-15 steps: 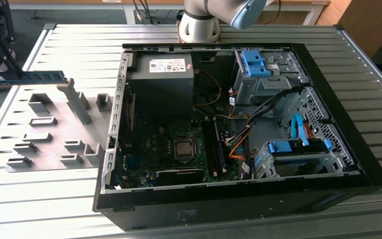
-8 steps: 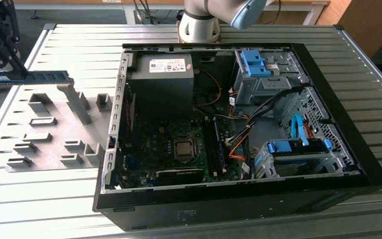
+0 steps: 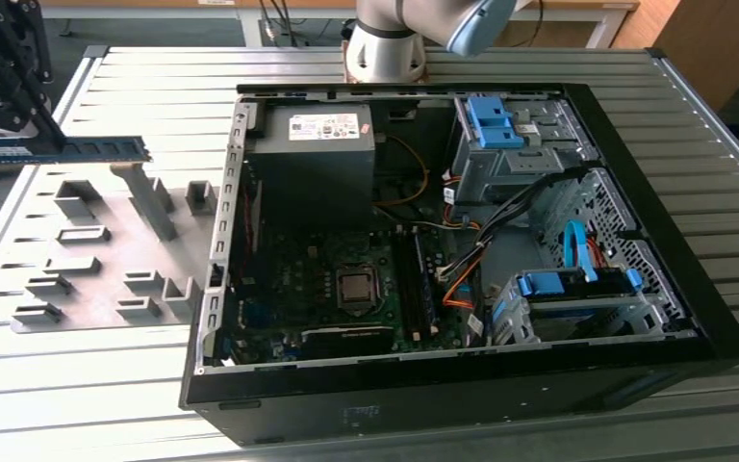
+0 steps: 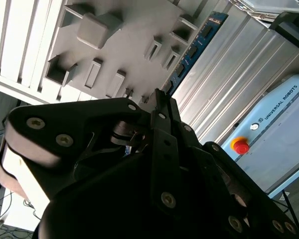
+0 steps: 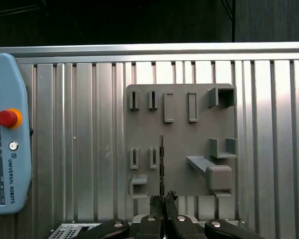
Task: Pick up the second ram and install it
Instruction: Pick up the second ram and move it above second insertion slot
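Second ram point(image 3: 100, 148): one, in end effector point(image 5: 163, 211)

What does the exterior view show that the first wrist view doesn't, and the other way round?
Exterior view: the open computer case and the arm's base. First wrist view: a light-blue control pad with a red button. Both share the grey holder plate and the claw shut on the second ram, seen edge-on from the wrist.
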Controlling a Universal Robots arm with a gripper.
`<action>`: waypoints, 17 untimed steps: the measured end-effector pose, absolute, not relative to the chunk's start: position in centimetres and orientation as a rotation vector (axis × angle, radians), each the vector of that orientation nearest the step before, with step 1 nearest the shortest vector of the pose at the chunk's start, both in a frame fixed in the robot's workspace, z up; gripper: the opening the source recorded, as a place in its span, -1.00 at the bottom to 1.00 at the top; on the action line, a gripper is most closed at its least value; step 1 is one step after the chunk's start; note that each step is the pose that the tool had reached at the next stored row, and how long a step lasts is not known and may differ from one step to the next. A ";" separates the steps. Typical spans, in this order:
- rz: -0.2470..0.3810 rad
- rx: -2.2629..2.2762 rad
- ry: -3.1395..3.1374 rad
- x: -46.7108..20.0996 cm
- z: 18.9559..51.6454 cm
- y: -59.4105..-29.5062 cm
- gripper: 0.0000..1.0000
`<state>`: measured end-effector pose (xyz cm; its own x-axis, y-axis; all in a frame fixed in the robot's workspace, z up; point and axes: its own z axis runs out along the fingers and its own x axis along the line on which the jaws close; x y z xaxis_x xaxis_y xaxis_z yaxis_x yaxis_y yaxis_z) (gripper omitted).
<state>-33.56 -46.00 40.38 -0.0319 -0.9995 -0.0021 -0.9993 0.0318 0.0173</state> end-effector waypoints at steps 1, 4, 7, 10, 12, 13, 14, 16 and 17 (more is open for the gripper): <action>-0.022 2.178 -2.249 -33.4 40.4 -46.0 -0.72; -0.022 2.178 -2.249 -32.9 40.4 -46.0 -0.72; -0.022 2.181 -2.247 -32.4 40.4 -46.0 -0.72; -0.022 2.187 -2.240 -32.0 40.4 -46.0 -0.72; -0.022 2.192 -2.236 -31.8 40.3 -45.9 -0.72; -0.022 2.193 -2.234 -31.7 40.3 -45.9 -0.72; -0.022 2.193 -2.234 -31.5 40.4 -45.9 -0.72; -0.022 2.193 -2.235 -31.3 40.3 -45.9 -0.72; -0.022 2.193 -2.234 -31.2 40.3 -45.9 -0.72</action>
